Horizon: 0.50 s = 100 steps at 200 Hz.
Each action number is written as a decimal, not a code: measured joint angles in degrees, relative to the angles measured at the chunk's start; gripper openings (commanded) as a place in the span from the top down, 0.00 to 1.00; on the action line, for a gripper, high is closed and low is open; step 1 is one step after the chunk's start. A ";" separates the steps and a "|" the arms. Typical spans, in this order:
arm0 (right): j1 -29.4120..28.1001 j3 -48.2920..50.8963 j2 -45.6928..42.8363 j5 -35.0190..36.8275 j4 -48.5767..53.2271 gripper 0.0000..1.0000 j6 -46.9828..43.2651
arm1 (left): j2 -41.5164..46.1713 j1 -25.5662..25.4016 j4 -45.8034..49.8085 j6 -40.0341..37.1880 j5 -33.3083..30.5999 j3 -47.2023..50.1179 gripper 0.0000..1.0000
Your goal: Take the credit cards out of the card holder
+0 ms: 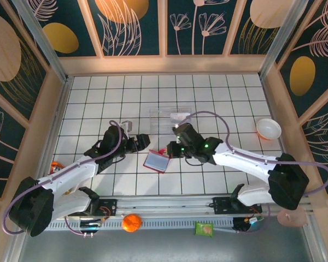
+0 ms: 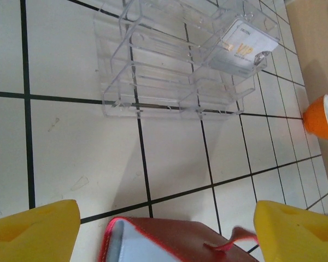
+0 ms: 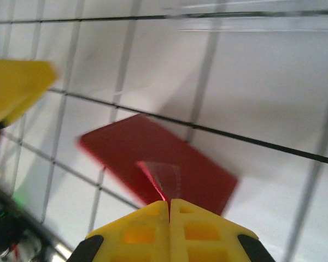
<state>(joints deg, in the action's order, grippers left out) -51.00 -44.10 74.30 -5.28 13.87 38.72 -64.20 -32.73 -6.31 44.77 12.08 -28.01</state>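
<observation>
The red card holder [image 1: 156, 161] lies partly open on the white tiles, its grey and light blue inside facing up. My right gripper [image 3: 169, 204] is shut on a thin red flap of the card holder [image 3: 153, 164], at its right edge [image 1: 171, 150]. My left gripper [image 2: 167, 232] stands open on either side of the holder's left end [image 2: 169, 240], its yellow fingers [image 2: 33, 232] clear of it; the snap tab [image 2: 238, 236] sticks up near the right finger. A pale credit card [image 2: 246, 41] with gold print lies in a clear plastic tray [image 2: 153, 71].
The clear tray [image 1: 172, 117] sits just behind the card holder. An orange and white bowl [image 1: 268, 129] stands at the right, near the wall. An orange fruit [image 1: 132, 222] and a green packet [image 1: 204, 228] rest on the near rail by the arm bases.
</observation>
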 measured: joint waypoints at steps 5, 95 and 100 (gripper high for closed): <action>1.03 1.57 -0.79 0.50 0.17 1.00 0.79 | -0.20 0.00 -0.04 -0.28 0.33 0.00 0.22; 6.45 13.03 -1.40 10.45 3.52 1.00 10.80 | -13.27 -3.39 -2.08 -3.28 5.99 -4.48 0.42; 6.47 13.03 -0.70 10.91 3.50 1.00 10.75 | -13.68 -3.69 -2.34 -3.19 6.10 -4.61 0.45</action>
<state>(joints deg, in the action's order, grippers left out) -44.53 -31.07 73.60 5.63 17.37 49.47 -77.89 -36.42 -8.64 41.58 18.17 -32.62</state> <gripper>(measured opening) 0.052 0.594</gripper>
